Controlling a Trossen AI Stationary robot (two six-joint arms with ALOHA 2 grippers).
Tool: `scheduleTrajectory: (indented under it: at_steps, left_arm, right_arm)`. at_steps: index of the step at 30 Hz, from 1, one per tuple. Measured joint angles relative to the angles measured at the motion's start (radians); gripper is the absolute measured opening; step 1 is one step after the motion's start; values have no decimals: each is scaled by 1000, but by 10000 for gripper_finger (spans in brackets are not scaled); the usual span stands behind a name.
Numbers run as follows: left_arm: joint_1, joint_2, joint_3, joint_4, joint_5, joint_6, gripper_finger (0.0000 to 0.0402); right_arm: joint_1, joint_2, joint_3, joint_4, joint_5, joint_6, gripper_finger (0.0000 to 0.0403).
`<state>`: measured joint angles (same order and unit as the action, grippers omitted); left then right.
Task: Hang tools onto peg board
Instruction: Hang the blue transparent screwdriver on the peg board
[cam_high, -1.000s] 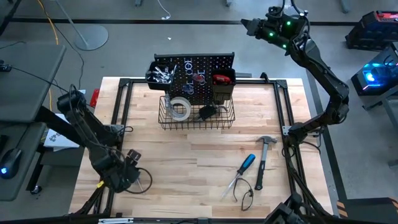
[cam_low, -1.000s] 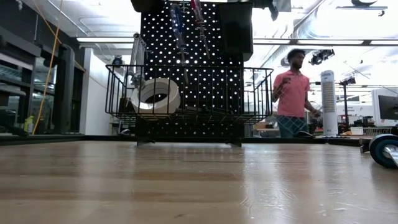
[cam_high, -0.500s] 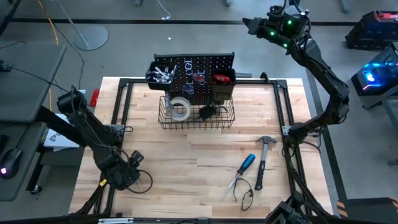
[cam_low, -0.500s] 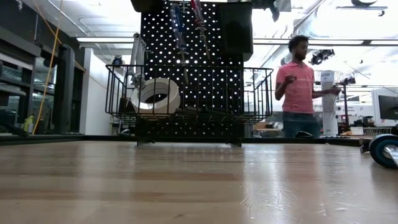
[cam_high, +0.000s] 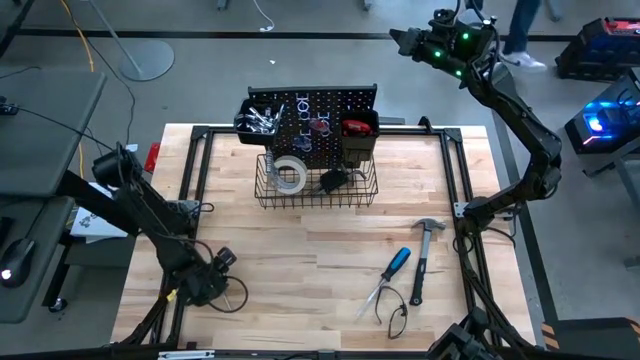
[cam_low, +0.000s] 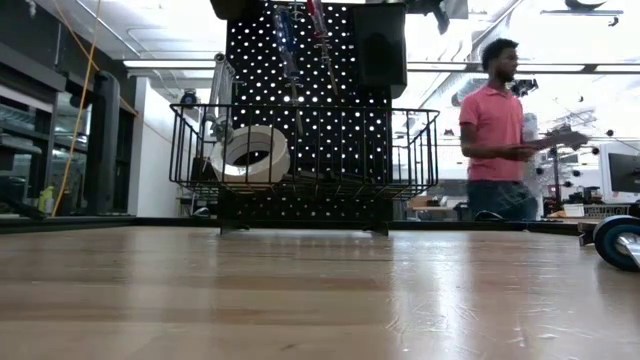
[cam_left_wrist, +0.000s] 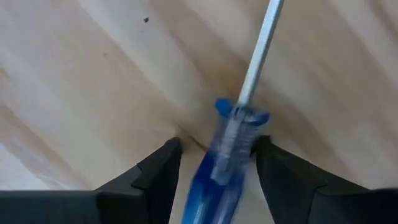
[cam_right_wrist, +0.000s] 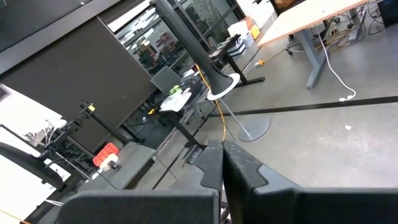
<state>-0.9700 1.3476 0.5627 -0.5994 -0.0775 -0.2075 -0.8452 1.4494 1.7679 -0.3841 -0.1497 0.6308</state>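
From above, the left gripper sits low over the bench near its left front corner, while the right gripper hangs beyond the peg board. The left wrist view shows a blue-handled screwdriver between the fingers, not yet grasped. The right wrist view shows fingers clenched, holding nothing

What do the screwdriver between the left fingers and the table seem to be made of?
The screwdriver: its handle looks like translucent blue plastic, glossy and see-through near the collar; its shaft looks like bright bare metal. The table: pale wood with visible grain and plank seams, probably with a smooth satin finish.
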Motion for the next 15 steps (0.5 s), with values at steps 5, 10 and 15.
scheduleTrajectory:
  at_steps: [5,10,15]
  left_arm:
    - [5,39,-9,5,13,3,157]
    - [34,28,9,12,61,16,71]
    - [84,8,112,-175,76,-99,71]
  right_arm:
    - [0,0,0,0,0,3,1]
    - [0,0,0,11,-2,25,1]
    - [0,-22,0,78,-57,25,1]
